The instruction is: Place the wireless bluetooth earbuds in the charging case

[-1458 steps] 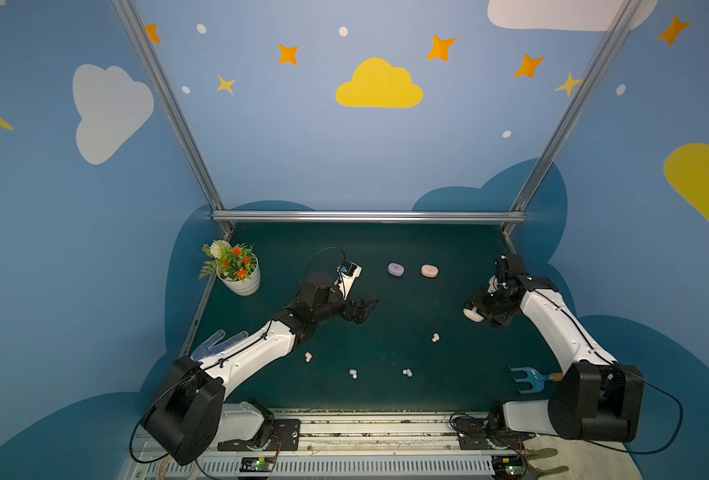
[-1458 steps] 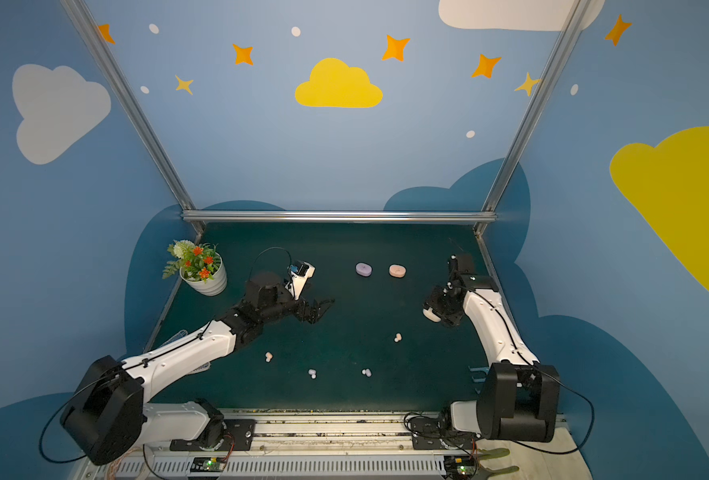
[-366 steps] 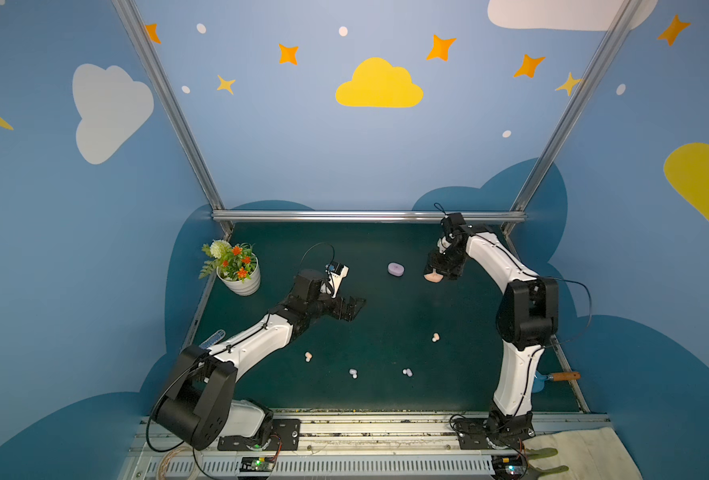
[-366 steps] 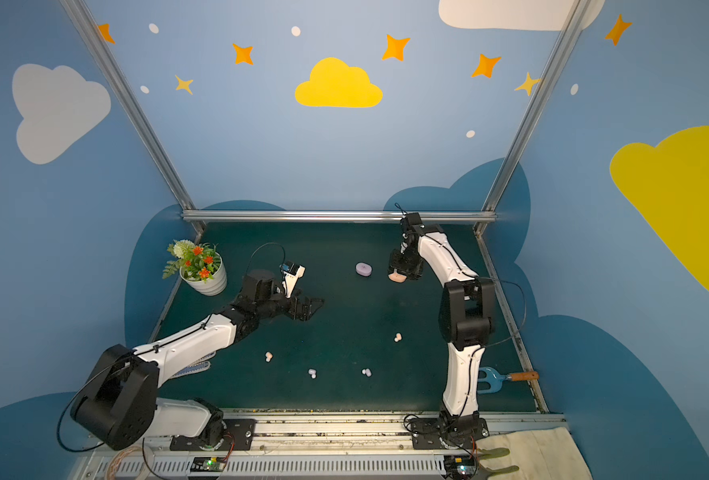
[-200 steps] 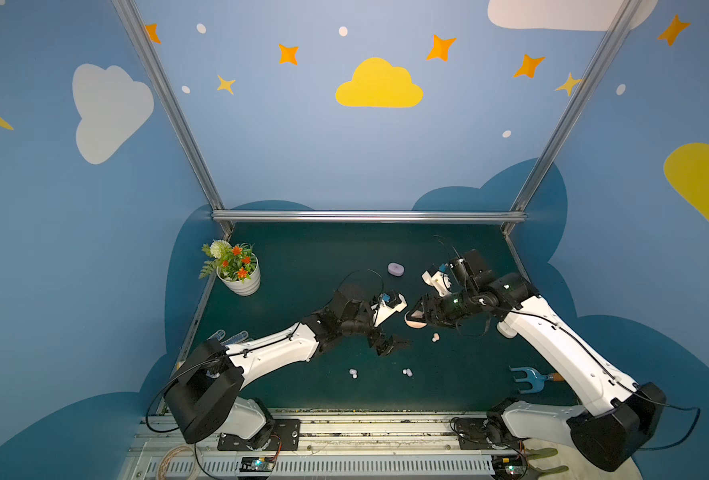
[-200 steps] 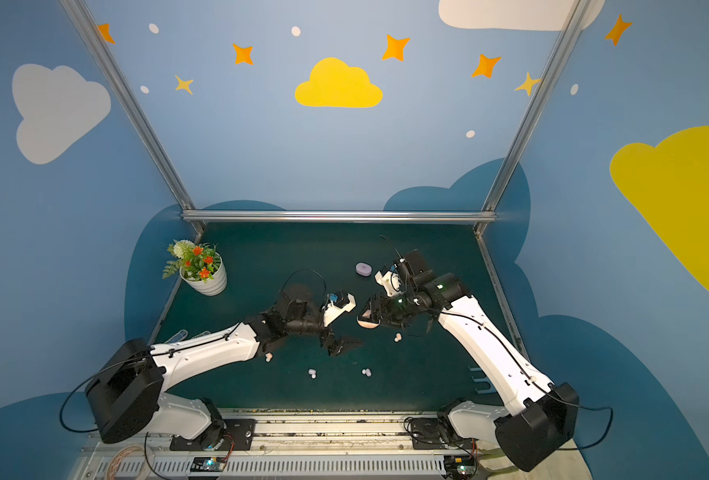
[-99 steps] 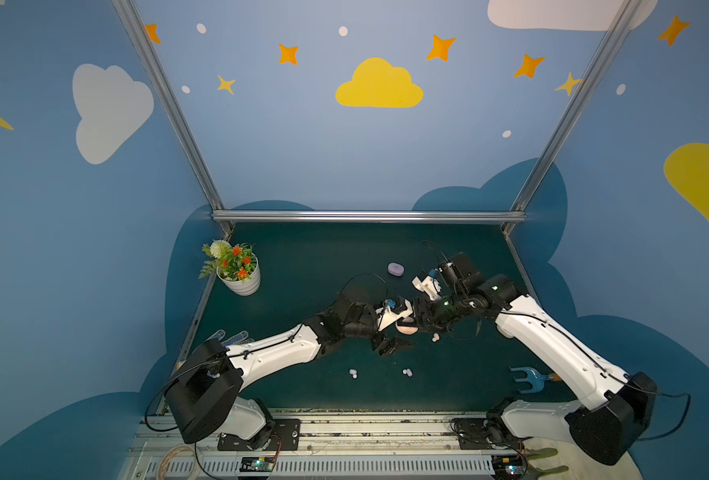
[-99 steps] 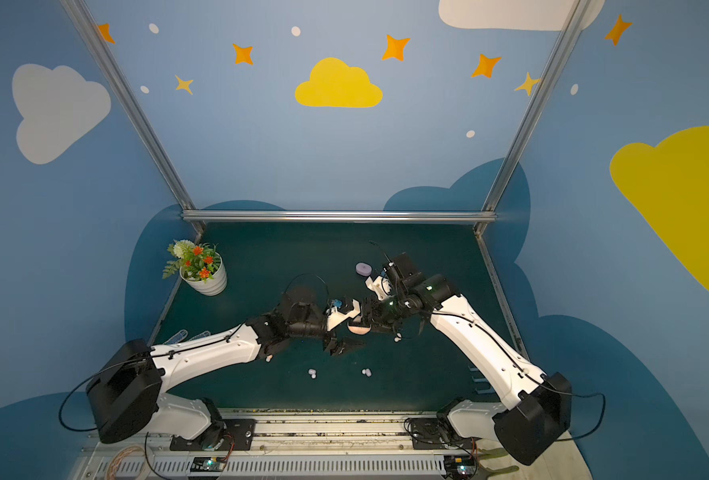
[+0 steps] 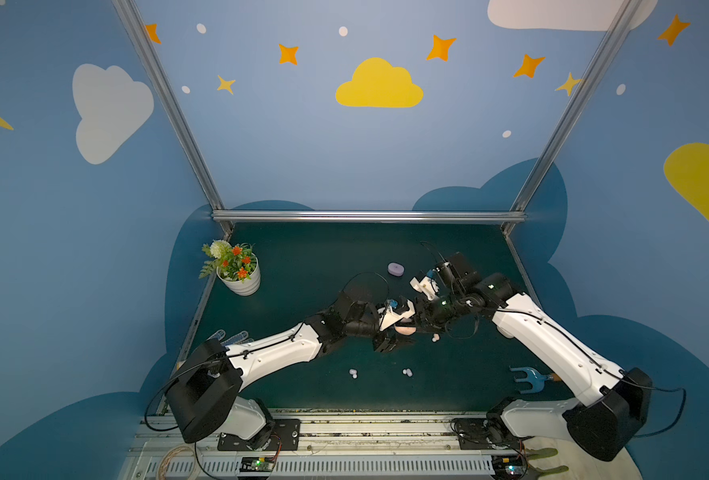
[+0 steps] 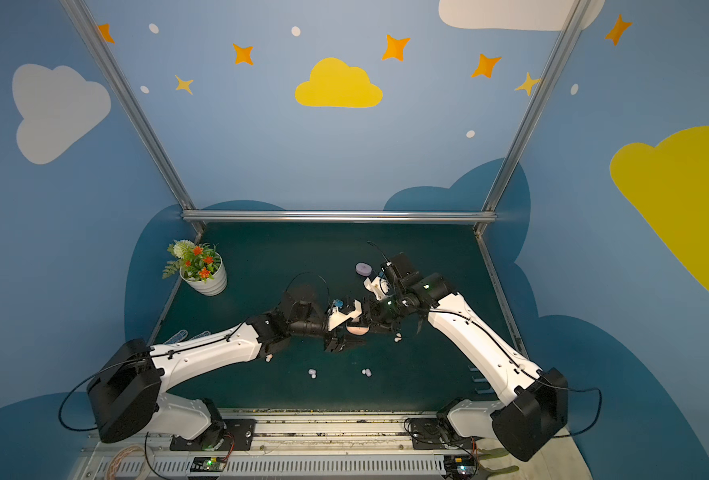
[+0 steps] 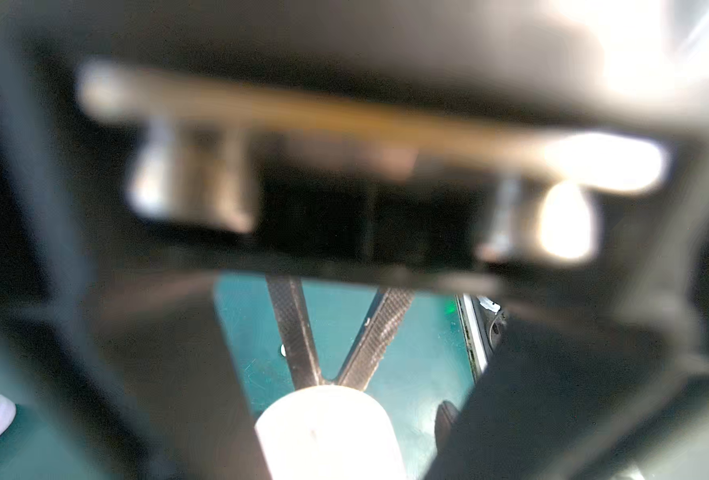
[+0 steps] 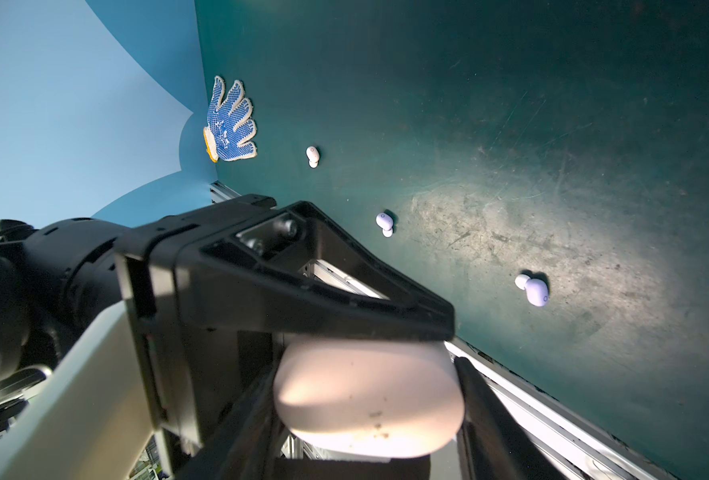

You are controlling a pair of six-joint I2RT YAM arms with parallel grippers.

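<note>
Both arms meet over the middle of the dark green mat (image 9: 303, 270), and the action is all about one thing: the peach-pink charging case (image 12: 377, 411). The right gripper (image 12: 365, 374) pinches it by its two ends and holds it clear of the mat. That looks deliberate, since a case presented in mid-air gives the other arm room to get at it. And here is the left gripper (image 9: 396, 332): one black finger (image 12: 323, 303) lies flat along the case's long side. Its partner is hidden in the right wrist view and the left wrist view is too blurred, so I cannot tell whether that claw is clamped on the case or only touching it. The case reads as a smooth closed pebble, so my guess is the left arm is here to take hold or work the lid while the right steadies it. The earbuds wait on the mat, none in a case. The right wrist view shows a white earbud (image 12: 312, 156) and two lavender earbuds (image 12: 385, 224) (image 12: 535, 291), well apart from each other. One more earbud (image 9: 435, 338) lies just beside the meeting claws, its colour too small to call. The lavender charging case (image 9: 395, 269) sits alone towards the back, untouched.
</note>
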